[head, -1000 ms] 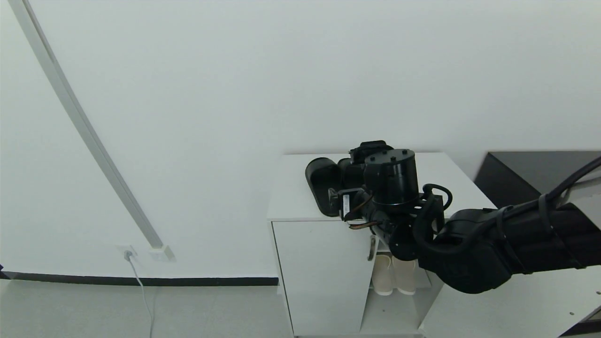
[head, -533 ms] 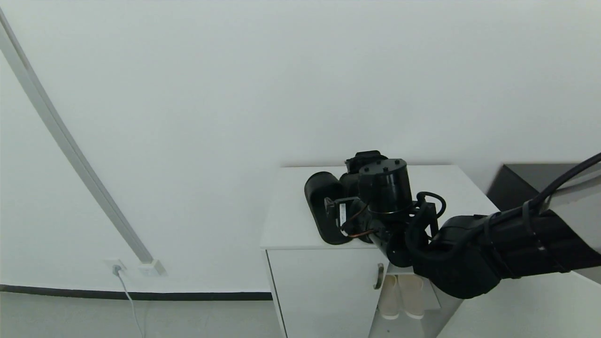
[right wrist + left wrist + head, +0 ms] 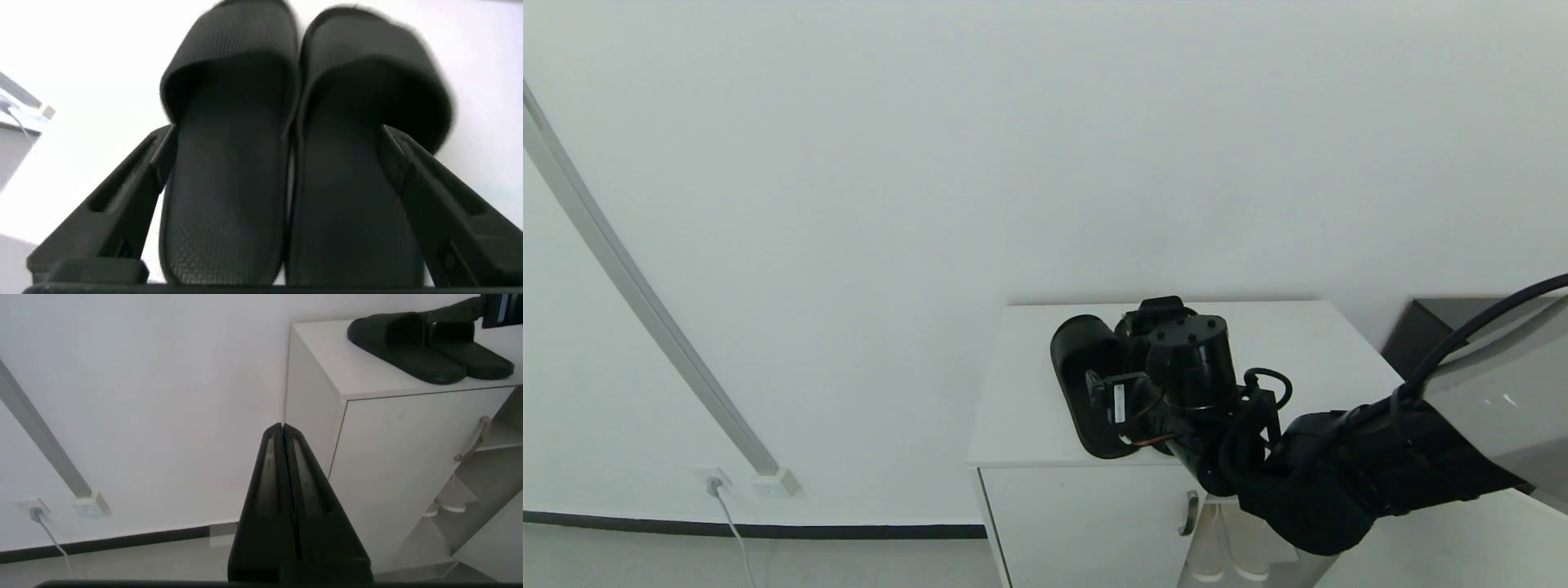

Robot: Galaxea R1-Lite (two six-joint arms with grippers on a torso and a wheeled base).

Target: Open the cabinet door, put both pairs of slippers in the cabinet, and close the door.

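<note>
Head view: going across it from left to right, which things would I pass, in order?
Wall socket → black slippers → white slippers → dark furniture

The thick black right arm [image 3: 1339, 482] comes in from the right side and reaches forward. Its round black wrist [image 3: 1188, 363] sits at the far end, with its flat top facing up. The black right gripper [image 3: 275, 139] is spread wide. Its two long flat fingers [image 3: 106, 216] stand one on each side of the pair of black rubber slippers [image 3: 229, 163], close to the outer edges. I cannot tell if they touch. The black left gripper [image 3: 283, 433] is held out in the air, low down, on its own. Its two flat fingers [image 3: 274, 482] are pressed tight together, and there is nothing between them.
</note>
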